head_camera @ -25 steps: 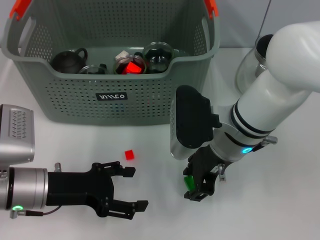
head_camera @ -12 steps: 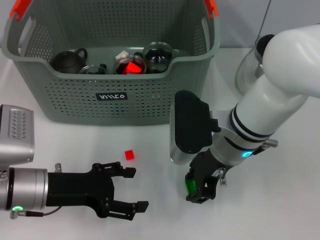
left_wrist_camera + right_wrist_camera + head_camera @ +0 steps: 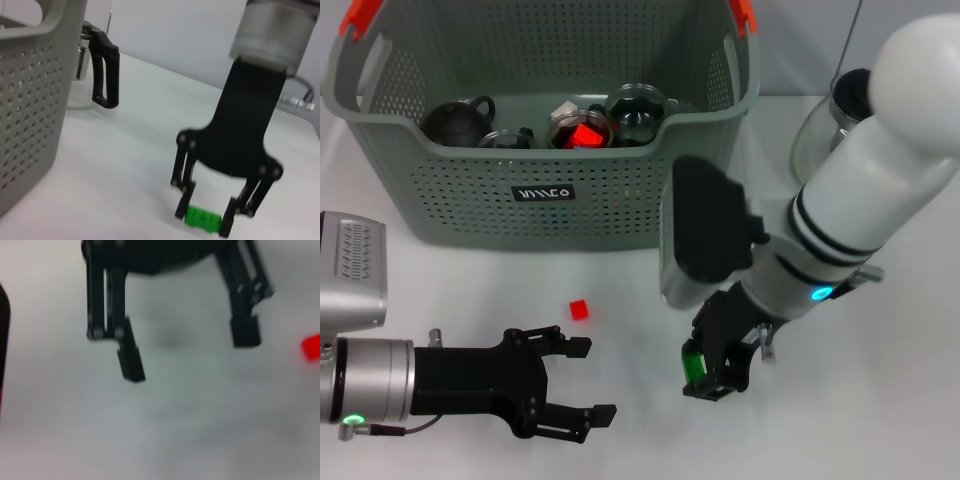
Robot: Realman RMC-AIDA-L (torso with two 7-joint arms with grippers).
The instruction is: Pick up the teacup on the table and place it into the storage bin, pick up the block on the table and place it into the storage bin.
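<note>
The storage bin (image 3: 540,190) stands at the back of the table; a dark pot (image 3: 455,118), glass cups (image 3: 637,110) and a red block (image 3: 584,134) lie inside it. No teacup shows on the table itself. My right gripper (image 3: 705,375) is shut on a green block (image 3: 692,363) just in front of the bin's right corner, low over the table. The left wrist view shows the same green block (image 3: 202,220) clamped between the right gripper's fingers (image 3: 184,202). A small red block (image 3: 579,309) lies on the table. My left gripper (image 3: 575,385) is open, near and left of it.
A glass jug (image 3: 825,125) with a black handle (image 3: 104,70) stands at the back right, beside the bin's wall (image 3: 30,110). In the right wrist view the red block (image 3: 311,346) lies past the open left gripper's fingers (image 3: 131,357).
My right arm has shifted slightly left with the green block still between its fingers. The left gripper and the red block have stayed put.
</note>
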